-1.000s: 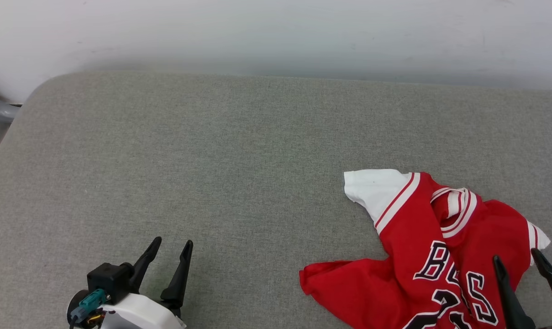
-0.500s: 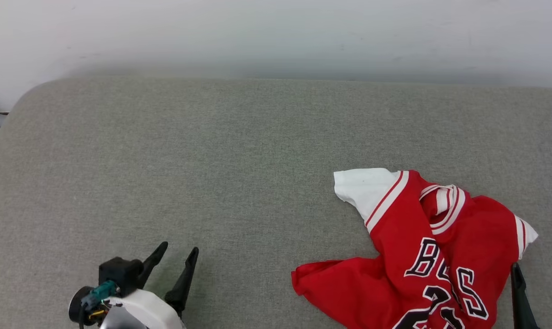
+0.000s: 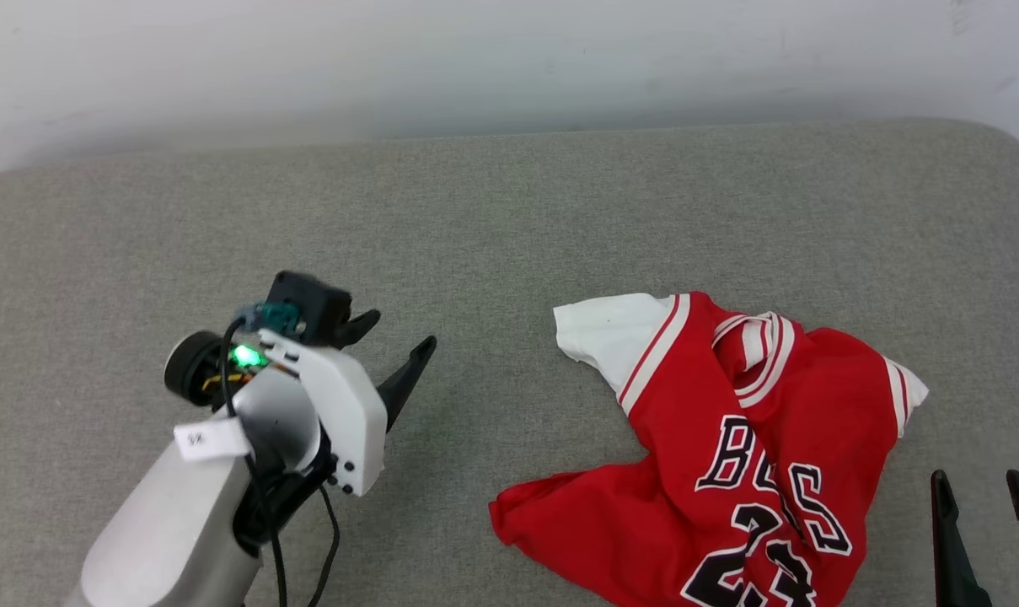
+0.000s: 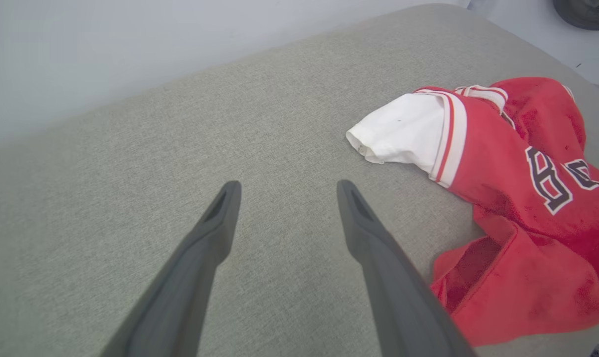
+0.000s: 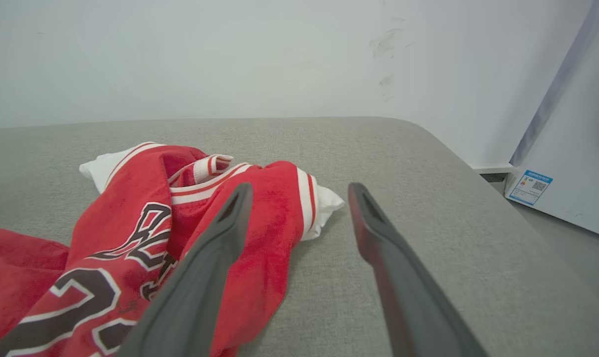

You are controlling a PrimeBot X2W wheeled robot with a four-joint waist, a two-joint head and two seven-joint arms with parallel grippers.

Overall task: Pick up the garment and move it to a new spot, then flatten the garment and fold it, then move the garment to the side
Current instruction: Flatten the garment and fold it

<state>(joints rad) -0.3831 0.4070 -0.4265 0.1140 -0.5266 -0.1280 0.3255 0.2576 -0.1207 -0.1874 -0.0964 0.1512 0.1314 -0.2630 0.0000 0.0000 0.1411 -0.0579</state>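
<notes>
Garment [image 3: 728,438] crumpled on grey cushion [image 3: 509,211] | left end effector [image 3: 401,330] wide, empty | right end effector [image 3: 977,476] wide, empty

The garment [image 3: 728,455] lies crumpled; red, white sleeves, black lettering; on grey cushion [image 3: 475,219].

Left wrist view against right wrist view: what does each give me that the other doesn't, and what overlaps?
Left wrist view: the open left hand over bare cushion, with one white sleeve of the garment ahead to its right. Right wrist view: the open right hand with the other white sleeve ahead of it, plus a labelled white appliance beyond the cushion's edge. Both: the crumpled garment, grey cushion and pale wall.
</notes>
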